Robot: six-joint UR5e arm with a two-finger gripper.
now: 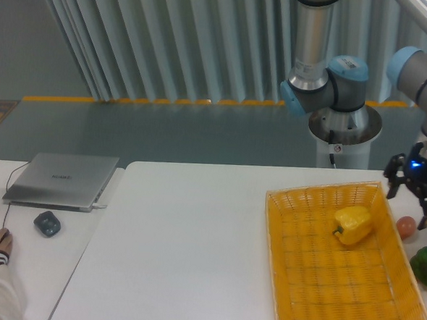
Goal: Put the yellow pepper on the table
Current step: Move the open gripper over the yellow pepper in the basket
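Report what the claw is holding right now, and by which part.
Nothing is held. The claw hangs open and empty near the basket's far right corner, while the yellow pepper lies untouched inside the basket.
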